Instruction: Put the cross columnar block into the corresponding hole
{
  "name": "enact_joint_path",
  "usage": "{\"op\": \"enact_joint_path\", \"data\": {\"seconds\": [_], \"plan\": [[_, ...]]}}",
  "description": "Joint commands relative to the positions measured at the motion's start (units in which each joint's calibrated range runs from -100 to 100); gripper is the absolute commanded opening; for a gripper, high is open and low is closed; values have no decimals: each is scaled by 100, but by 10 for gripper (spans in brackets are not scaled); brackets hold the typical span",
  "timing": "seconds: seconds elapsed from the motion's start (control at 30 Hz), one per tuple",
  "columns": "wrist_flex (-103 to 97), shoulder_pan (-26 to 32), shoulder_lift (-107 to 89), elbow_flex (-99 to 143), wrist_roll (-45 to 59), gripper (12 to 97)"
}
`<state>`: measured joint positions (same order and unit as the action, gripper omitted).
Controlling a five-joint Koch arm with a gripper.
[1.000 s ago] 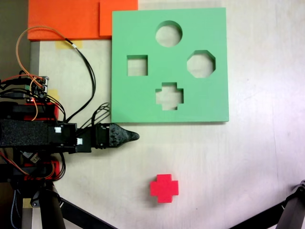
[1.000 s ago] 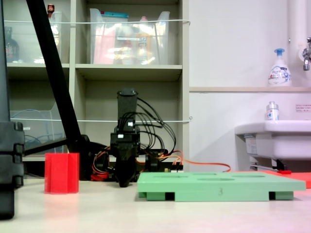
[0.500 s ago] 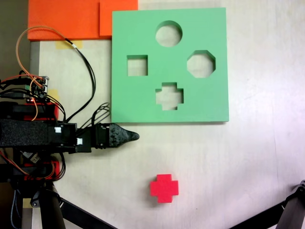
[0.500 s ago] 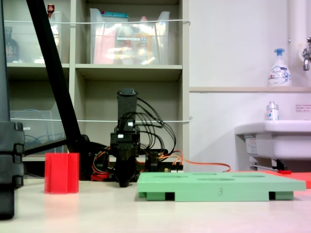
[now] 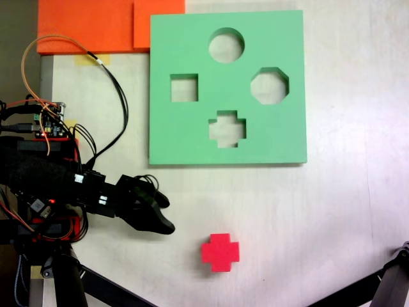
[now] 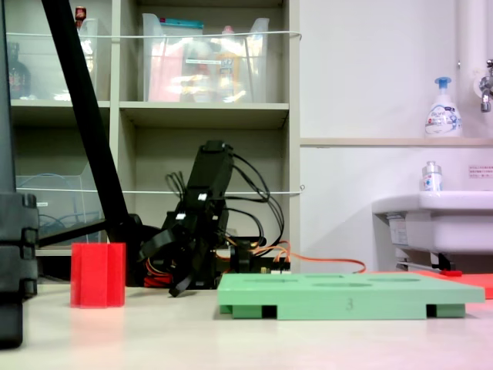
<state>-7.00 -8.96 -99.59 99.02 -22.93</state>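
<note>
Nearest in the low side-on fixed view: bare table, then the cross columnar block standing upright on it at the left, with nothing touching it. In the top-down fixed view the same block sits on the table below the green foam board, well apart from it and roughly in line with the corresponding hole, which is open with table showing through. The gripper is to the left of the block in that view, angled down-right toward it, close but with a clear gap. Jaws parted: two dark tips spread apart from above, and the side view shows the gripper with one finger raised and the other slanting down to near the table, nothing between them. Arm leans left in the side view, cables looping off its back. Board lies flat to the right of the arm, a "3" printed on its front edge. Other cutouts from above: square, round, octagonal. Orange foam slabs lie at the board's top-left corner. Furthest back in the side view: shelving with clear bins, a sink at right, a pump bottle on the ledge above it.
</note>
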Motion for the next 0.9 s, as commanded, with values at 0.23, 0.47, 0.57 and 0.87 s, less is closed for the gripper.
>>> {"op": "enact_joint_path", "data": {"seconds": [0.23, 0.47, 0.57, 0.87], "plan": [[3035, -293, -41, -111, -1519, 456], [6222, -352, -41, -2933, -1753, 417], [7349, -366, -41, -4399, -1753, 416], [8139, -15, -41, -6632, -1983, 396]]}}
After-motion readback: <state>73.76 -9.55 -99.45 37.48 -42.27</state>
